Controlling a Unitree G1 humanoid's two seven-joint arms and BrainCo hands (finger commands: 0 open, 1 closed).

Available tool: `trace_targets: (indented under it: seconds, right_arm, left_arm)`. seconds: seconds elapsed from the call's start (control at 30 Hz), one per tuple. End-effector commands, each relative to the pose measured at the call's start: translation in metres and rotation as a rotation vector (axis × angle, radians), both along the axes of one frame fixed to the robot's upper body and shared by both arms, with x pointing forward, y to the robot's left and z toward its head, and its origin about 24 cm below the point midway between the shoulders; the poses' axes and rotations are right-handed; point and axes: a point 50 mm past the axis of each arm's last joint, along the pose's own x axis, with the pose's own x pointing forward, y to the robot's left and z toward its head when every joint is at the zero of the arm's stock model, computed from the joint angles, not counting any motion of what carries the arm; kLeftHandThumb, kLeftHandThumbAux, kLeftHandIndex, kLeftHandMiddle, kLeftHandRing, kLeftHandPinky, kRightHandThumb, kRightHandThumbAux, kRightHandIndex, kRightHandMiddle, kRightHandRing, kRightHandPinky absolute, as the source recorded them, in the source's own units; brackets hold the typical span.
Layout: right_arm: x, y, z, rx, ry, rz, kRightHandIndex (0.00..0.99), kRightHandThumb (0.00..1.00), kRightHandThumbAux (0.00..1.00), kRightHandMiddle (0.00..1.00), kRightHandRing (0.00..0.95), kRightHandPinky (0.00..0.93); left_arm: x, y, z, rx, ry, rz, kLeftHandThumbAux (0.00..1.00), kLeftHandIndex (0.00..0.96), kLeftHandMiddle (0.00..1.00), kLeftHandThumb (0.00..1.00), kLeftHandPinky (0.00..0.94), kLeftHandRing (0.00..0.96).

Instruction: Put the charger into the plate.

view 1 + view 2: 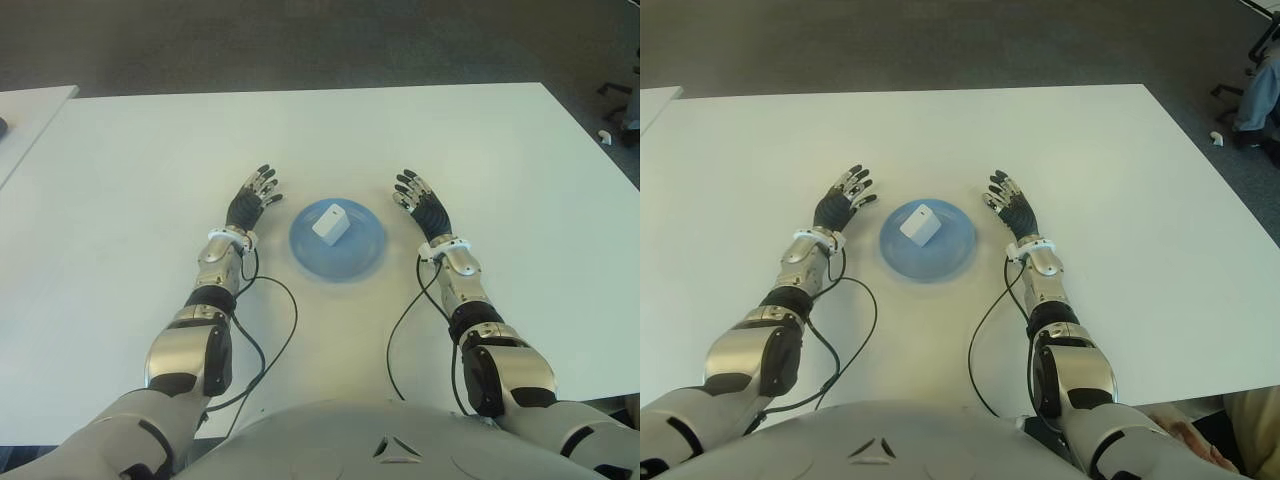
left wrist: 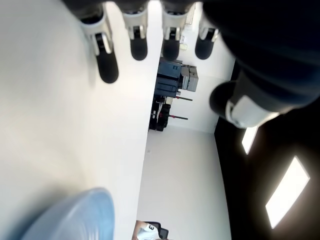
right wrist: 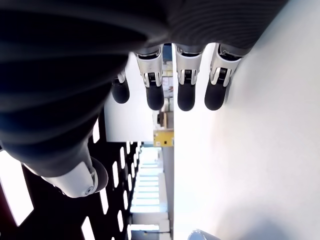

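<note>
Blue plate [image 1: 350,262], white charger [image 1: 331,224] lying in it, toward the far side of its middle: as I judge it, the placing is done and the task is at its end. Neither of my hands holds anything. My left hand [image 1: 252,203] shows just left of the plate, fingers [image 2: 107,64] straight and spread, empty. My right hand [image 1: 418,202] shows just right of the plate, its fingers [image 3: 184,95] likewise extended and slack, empty too. Both are apart from the plate's rim; whether they touch the table [image 1: 120,180] I cannot tell.

What the next move calls for, I think, is very little: draw both hands back from the plate without brushing its rim, since a knock could slide the plate or tip the charger toward the edge. If anything needed checking, it would be that the charger lies wholly within the rim, and from the head views it does.

Counting: one plate, one charger, two hands, one table under the plate. A second white table corner [image 1: 30,105] shows far to the plate's left. Two cables trail along each of my forearms, four in all.
</note>
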Motion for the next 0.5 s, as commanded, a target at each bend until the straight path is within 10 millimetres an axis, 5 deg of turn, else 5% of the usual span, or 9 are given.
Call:
trace_targets:
  seconds: [0.03,0.5]
  right_arm:
    - [-0.0056,-0.0008,-0.0102,0.021,0.058,-0.023,0.006,0.0,0.674,0.101,0.079,0.061]
    - [-0.005,-0.0012,-0.01,0.026,0.063,-0.031,0.009,0.0,0.658,0.106,0.076,0.056]
  left_arm:
    - [-0.0114,0.0003,-0.0159,0.032,0.074,-0.009,0.525,0.0,0.0,0.0,0.0,0.0]
    - [-0.0108,-0.0011,-0.016,0.129,0.065,0.016,0.516,0.0,0.0,0.0,0.0,0.0]
